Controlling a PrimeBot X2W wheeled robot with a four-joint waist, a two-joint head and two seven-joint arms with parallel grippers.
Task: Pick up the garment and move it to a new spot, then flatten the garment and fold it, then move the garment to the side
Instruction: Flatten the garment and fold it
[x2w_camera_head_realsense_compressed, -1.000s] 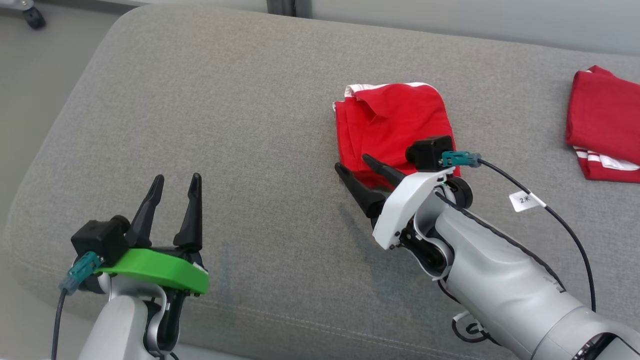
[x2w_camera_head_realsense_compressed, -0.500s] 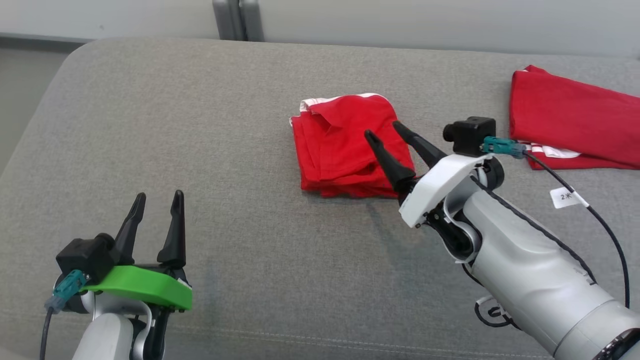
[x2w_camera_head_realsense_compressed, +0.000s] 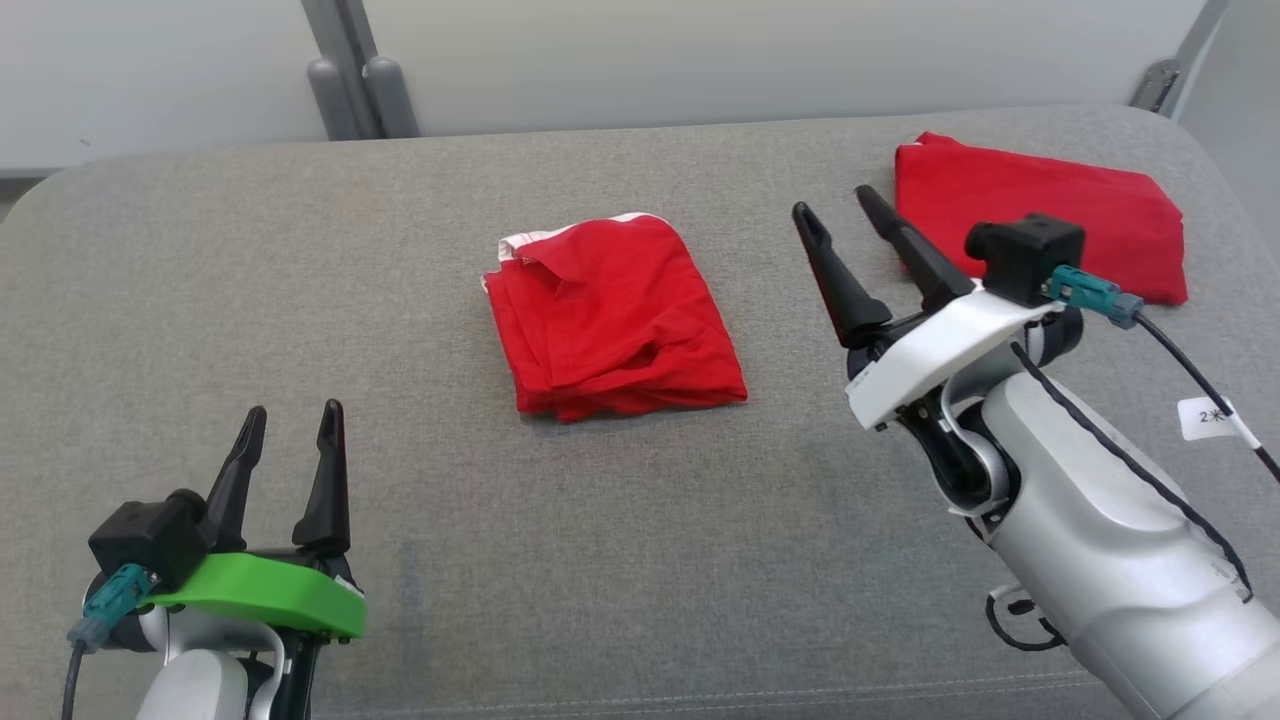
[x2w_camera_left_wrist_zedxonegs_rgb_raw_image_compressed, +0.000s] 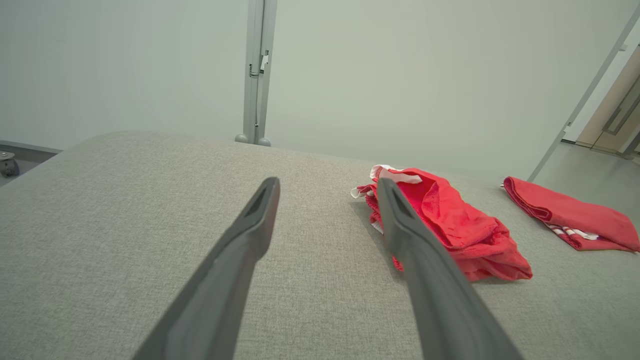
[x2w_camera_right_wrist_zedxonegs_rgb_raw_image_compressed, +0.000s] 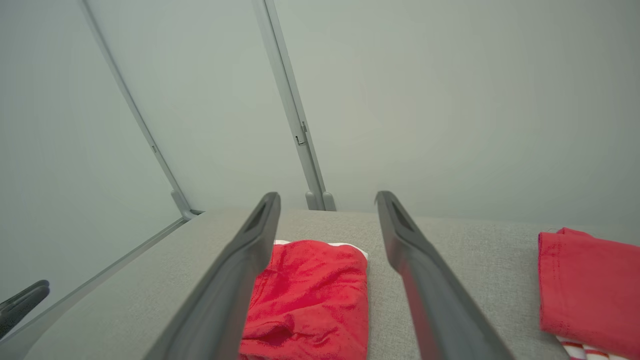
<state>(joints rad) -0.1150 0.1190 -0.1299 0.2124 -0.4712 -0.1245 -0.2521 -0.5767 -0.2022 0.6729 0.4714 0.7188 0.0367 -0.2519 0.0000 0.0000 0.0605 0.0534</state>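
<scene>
Folding looks finished | garment (x2w_camera_head_realsense_compressed: 612, 318) lies bundled at centre of cushion (x2w_camera_head_realsense_compressed: 250, 250), nearer far edge | left gripper (x2w_camera_head_realsense_compressed: 294, 409) and right gripper (x2w_camera_head_realsense_compressed: 835, 201) both spread wide, empty, apart from it | remaining: probably the move aside.

On the couch (x2w_camera_head_realsense_compressed: 300, 300), the garment (x2w_camera_head_realsense_compressed: 615, 315) lies left of a second garment (x2w_camera_head_realsense_compressed: 1040, 210).

Bare cushion (x2w_camera_head_realsense_compressed: 300, 260) around folded garment (x2w_camera_head_realsense_compressed: 610, 320)
</scene>
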